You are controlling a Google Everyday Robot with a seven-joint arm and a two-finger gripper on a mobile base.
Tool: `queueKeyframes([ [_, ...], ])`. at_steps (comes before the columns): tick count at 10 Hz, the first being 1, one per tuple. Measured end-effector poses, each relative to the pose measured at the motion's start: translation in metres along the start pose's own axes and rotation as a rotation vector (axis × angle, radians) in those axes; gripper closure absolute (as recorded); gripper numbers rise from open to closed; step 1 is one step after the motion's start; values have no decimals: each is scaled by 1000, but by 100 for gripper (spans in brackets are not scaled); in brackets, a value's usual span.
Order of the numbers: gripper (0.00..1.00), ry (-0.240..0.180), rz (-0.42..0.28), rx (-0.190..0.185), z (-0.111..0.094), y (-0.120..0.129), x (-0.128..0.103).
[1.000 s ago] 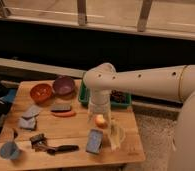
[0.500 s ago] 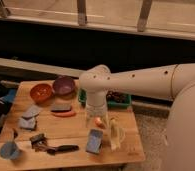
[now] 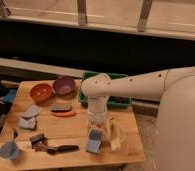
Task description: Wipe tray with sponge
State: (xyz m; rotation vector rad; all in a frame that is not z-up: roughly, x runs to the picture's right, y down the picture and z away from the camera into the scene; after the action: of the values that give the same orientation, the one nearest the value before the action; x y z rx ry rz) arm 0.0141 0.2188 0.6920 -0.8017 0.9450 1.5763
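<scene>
Sponge (image 3: 94,141) lies flat on the table (image 3: 71,131) in the lower middle of the frame, close to the front edge and well apart from the tray (image 3: 83,95), which sits at the table's far side in the centre, mostly hidden behind the arm. The gripper (image 3: 107,136) hangs from the wrist above and just behind the sponge, low over the wood, with its jaws spread wide and nothing between them. One pale finger seems to hang just behind the sponge, though contact is hard to make out here. The sponge is not yet picked up, so the grasp is the step in hand. The chief risk is that the jaws come down off-centre. With the gripper above and just behind the block, one finger could land on top of it or shove it off the front edge. A shallow pinch on soft foam could also let it slip during the lift toward the tray, and the arm's bulk blocks the view of the tray.
</scene>
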Motion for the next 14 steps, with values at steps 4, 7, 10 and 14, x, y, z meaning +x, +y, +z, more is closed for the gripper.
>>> queueKeyframes([
  [4,35,37,5,-7,8,2,13],
  [7,35,80,2,-17,21,5,15],
  [10,35,107,-3,-29,29,7,16],
  [14,35,134,-13,-45,36,13,17],
])
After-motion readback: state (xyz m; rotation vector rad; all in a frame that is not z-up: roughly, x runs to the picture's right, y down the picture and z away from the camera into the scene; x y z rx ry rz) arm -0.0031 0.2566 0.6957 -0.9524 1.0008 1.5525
